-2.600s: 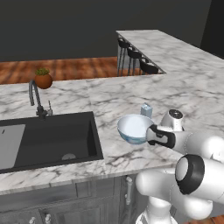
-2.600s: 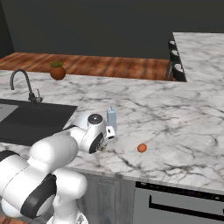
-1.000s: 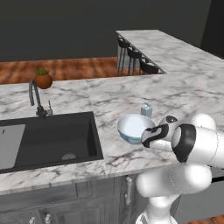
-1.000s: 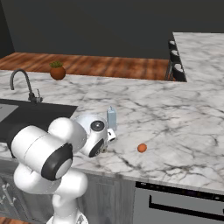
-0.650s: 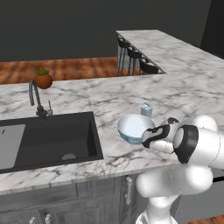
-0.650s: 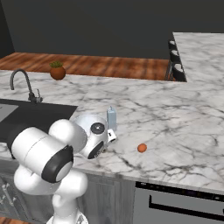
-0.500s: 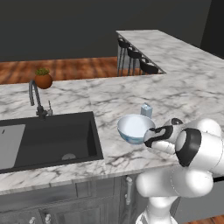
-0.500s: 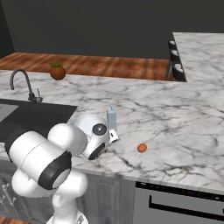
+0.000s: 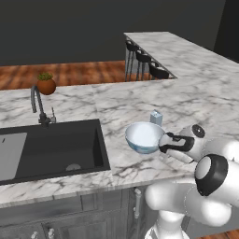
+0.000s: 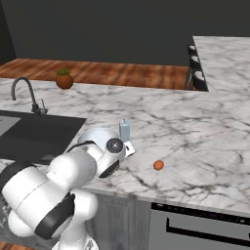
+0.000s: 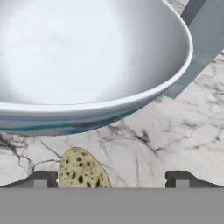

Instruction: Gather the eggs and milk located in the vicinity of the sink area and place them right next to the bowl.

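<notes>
— Marble counter (image 9: 93, 100), left base view: where's the bowl (image 9: 144, 137)?
— At the sink's (image 9: 51, 147) 3 o'clock; milk (image 9: 156, 117) at the bowl's 1 o'clock.

— Right base view?
— Milk (image 10: 125, 131) beside the bowl (image 10: 95, 137).

— Hand view?
— Gripper (image 11: 111, 179) spread wide; speckled egg (image 11: 81, 169) beside its left fingertip, just below the bowl (image 11: 87, 65).

A glossy white glaze lines the bowl (image 11: 87, 52), its pale blue outside equally smooth. Beside it lies a matt, tan egg (image 11: 82, 171) with dark speckles. The table (image 9: 116, 100) looks like polished white marble with grey veins, the sink (image 9: 51, 144) a matt black basin, the plant pot (image 9: 46, 86) dull terracotta, the floor (image 10: 122, 73) reddish wood planks.
</notes>
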You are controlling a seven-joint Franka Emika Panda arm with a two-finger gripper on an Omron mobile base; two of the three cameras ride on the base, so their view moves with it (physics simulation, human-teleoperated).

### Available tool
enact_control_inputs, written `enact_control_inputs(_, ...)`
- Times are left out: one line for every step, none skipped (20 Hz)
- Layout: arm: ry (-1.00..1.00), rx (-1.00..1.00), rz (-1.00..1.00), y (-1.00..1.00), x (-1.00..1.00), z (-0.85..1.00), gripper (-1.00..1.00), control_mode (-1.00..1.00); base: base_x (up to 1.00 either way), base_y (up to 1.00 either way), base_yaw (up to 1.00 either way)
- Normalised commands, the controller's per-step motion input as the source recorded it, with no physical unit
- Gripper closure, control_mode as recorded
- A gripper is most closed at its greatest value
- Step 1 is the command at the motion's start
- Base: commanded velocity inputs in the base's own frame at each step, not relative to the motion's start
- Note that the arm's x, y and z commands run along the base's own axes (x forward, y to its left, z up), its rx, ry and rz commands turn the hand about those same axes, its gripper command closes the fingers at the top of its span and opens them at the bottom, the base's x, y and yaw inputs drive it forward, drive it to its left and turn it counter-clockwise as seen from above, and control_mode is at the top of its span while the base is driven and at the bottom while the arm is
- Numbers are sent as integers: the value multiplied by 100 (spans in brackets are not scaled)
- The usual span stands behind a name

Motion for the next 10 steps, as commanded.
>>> enact_control_inputs(-4, 7, 0, 0, -13, 60, -100, -100, 0, 0, 0)
enact_control_inputs(-1, 9, 2, 0, -24, 68, -100, -100, 0, 0, 0)
enact_control_inputs(0, 10, 3, -1, -29, 64, -100, -100, 0, 0, 0)
enact_control_inputs(0, 10, 3, -3, -28, 63, -100, -100, 0, 0, 0)
enact_control_inputs(0, 9, 3, -6, -31, 56, -100, -100, 0, 0, 0)
enact_control_inputs(2, 9, 2, -11, -37, 51, -100, -100, 0, 0, 0)
enact_control_inputs(4, 8, 2, -16, -39, 53, -100, -100, 0, 0, 0)
enact_control_inputs(5, 6, 0, -24, -41, 51, -100, -100, 0, 0, 0)
enact_control_inputs(8, 5, 0, -27, -37, 53, -100, -100, 0, 0, 0)
enact_control_inputs(12, 3, 0, -27, -30, 54, -100, -100, 0, 0, 0)
